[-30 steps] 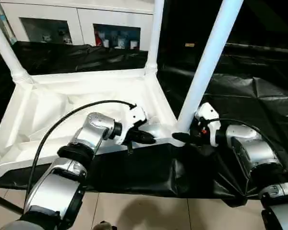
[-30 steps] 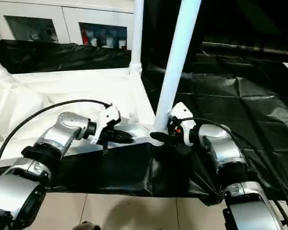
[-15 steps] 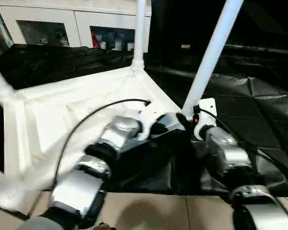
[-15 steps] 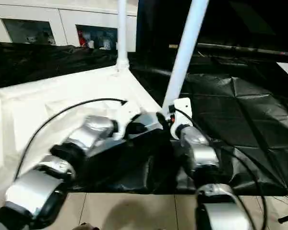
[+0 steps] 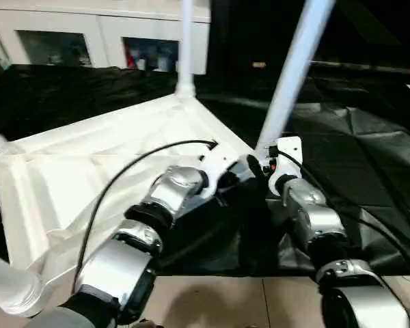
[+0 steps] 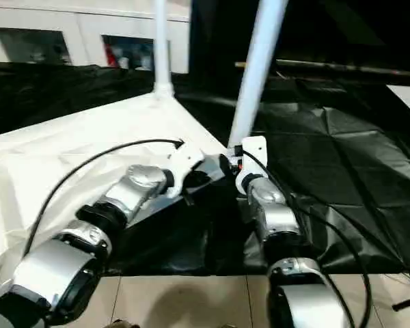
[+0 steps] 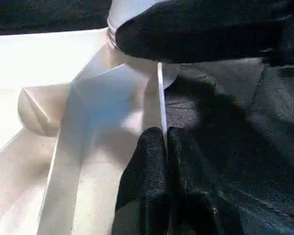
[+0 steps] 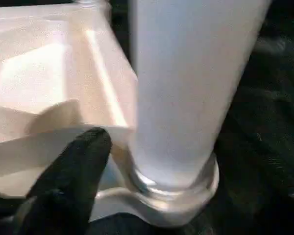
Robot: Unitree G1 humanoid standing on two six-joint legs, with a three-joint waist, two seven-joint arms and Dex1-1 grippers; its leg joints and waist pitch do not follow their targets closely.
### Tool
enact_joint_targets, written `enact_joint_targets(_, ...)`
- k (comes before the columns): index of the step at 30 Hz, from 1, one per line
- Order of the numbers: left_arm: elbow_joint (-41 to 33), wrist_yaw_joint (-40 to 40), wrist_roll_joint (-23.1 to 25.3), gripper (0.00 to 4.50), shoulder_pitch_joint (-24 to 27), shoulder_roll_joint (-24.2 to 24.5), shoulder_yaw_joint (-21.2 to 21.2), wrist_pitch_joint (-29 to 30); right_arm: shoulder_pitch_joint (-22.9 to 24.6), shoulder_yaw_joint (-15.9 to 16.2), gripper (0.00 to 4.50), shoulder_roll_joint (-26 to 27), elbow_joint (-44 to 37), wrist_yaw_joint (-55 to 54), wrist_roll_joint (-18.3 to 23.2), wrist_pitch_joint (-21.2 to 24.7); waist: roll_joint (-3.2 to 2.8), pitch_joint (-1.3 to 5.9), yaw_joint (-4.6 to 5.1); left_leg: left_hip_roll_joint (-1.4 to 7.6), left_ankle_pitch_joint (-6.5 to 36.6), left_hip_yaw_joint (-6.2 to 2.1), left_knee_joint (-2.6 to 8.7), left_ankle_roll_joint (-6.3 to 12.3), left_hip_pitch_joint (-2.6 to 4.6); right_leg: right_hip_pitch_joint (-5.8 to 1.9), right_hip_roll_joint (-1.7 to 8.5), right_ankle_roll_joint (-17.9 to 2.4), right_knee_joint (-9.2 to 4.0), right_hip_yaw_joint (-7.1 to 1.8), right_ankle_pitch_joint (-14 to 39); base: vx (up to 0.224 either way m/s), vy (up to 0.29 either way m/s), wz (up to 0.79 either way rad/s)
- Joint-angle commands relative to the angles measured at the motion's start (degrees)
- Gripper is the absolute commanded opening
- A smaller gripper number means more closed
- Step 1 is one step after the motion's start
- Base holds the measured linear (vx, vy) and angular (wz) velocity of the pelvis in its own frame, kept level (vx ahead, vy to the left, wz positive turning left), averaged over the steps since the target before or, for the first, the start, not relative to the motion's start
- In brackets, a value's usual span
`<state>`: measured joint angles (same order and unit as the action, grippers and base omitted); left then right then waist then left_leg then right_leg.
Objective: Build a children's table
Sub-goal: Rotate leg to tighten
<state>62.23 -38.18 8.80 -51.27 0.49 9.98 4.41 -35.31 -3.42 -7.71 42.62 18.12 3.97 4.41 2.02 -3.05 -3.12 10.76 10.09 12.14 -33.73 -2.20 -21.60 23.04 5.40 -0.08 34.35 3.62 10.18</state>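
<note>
The left wrist view shows the left gripper [image 7: 165, 142] closed on the thin raised rim of the upturned tabletop [image 5: 89, 171], its fingers [image 7: 147, 161] pinching the edge just below the corner socket. The right wrist view shows the near leg [image 8: 186, 88] seated upright in that socket, with one black finger [image 8: 83, 152] of the right gripper [image 5: 263, 166] beside its base; whether that gripper is open or shut I cannot tell. From the head, the tabletop lies on a surface draped in black sheeting [image 5: 355, 143], a far leg [image 5: 186, 48] standing at its back corner, a white glass-fronted cabinet [image 5: 89, 41] behind. Since a second ago the tabletop has swung round, the corner at the grippers now pointing to the right, and both forearms have drawn together at that corner.
</note>
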Motion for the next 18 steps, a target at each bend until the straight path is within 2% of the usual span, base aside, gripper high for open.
enact_joint_targets(1, -0.2, -2.9, -2.3, 0.0, 0.1, 1.4, -1.9, -5.0, 1.0, 2.1, 4.05, -4.7, -7.3, 8.3, 0.4, 2.5, 0.74, 3.58, -0.2, 2.49, 13.9, -1.67, 4.14, 2.92, 0.94, -2.39, 3.46, -10.3, -4.82, -2.38, 15.3, 0.0, 0.0, 0.0)
enact_joint_targets(2, -0.2, -3.6, -2.4, 0.0, 0.0, 1.8, -1.9, -5.3, 1.3, 2.6, 4.17, -5.8, -8.5, 10.2, 0.5, 3.4, 0.89, 3.65, -0.42, 2.52, 12.1, -1.46, 3.87, 4.07, 0.92, -2.49, 3.46, -10.6, -4.53, -2.5, 13.0, 0.0, 0.0, 0.0)
enact_joint_targets(6, -1.0, -10.9, -3.6, 0.0, 0.4, 4.5, -2.0, -7.6, 4.1, 7.0, 4.38, -13.5, -14.3, 25.1, 1.4, 7.3, 1.02, 3.77, -0.41, 2.48, 9.6, -1.48, 3.57, 5.54, 0.52, -2.81, 3.51, -11.7, -4.13, -2.36, 10.7, 0.0, 0.0, 0.0)
enact_joint_targets(7, -1.2, -11.7, -3.8, 0.0, 0.5, 4.8, -2.0, -7.8, 4.4, 7.4, 4.38, -14.3, -14.7, 26.7, 1.6, 7.5, 0.98, 3.93, -0.69, 2.49, 9.0, -1.49, 3.39, 6.11, 0.61, -2.94, 3.44, -12.3, -4.03, -2.28, 9.4, 0.0, 0.0, 0.0)
enact_joint_targets(8, -1.6, -14.1, -4.1, 0.0, 0.8, 5.4, -1.7, -7.8, 5.0, 8.5, 4.45, -16.1, -15.7, 29.8, 1.4, 7.1, 1.03, 3.91, -0.65, 2.62, 8.5, -1.37, 3.31, 6.38, 0.69, -2.73, 3.49, -12.9, -3.87, -2.4, 8.2, 0.0, 0.0, 0.0)
enact_joint_targets(9, -2.5, -18.7, -4.5, 0.0, 1.4, 6.5, -1.0, -8.1, 5.7, 10.0, 4.45, -18.7, -16.7, 33.7, 0.9, 6.0, 1.06, 4.0, -0.69, 2.65, 7.3, -1.43, 3.26, 6.91, 0.47, -2.87, 3.39, -14.2, -3.46, -2.28, 5.7, 0.0, 0.0, 0.0)
enact_joint_targets(11, -3.1, -22.2, -4.8, 0.0, 1.9, 7.2, -0.4, -8.4, 6.1, 10.8, 4.45, -20.2, -17.6, 35.8, 0.6, 5.4, 1.12, 3.95, -0.84, 2.72, 6.6, -1.34, 3.12, 7.71, 0.43, -2.81, 3.41, -15.3, -3.16, -2.25, 3.7, 0.0, 0.0, 0.0)
enact_joint_targets(13, -4.1, -25.8, -5.5, 0.0, 2.5, 7.8, -0.1, -8.0, 6.2, 11.1, 4.45, -21.4, -18.2, 38.1, 1.3, 6.2, 1.24, 3.89, -0.89, 2.79, 7.1, -1.25, 3.12, 7.62, 0.58, -2.72, 3.36, -15.8, -3.2, -2.17, 4.7, 0.0, 0.0, 0.0)
enact_joint_targets(15, -6.2, -32.1, -6.9, 0.0, 3.6, 8.6, 0.7, -6.6, 5.9, 11.4, 4.45, -22.5, -18.0, 40.7, 1.6, 6.6, 1.01, 3.76, -1.41, 3.11, 8.0, -1.14, 3.18, 7.12, 0.81, -2.56, 3.41, -16.0, -3.24, -2.23, 6.4, 0.0, 0.0, 0.0)
enact_joint_targets(18, -7.8, -36.1, -7.2, 0.0, 4.5, 9.2, 1.9, -5.7, 5.4, 11.6, 4.45, -22.4, -17.2, 41.3, 1.2, 5.9, 0.89, 3.57, -2.35, 3.28, 9.8, -0.93, 3.33, 5.55, 1.31, -2.04, 3.52, -15.7, -3.55, -2.39, 9.5, 0.0, 0.0, 0.0)
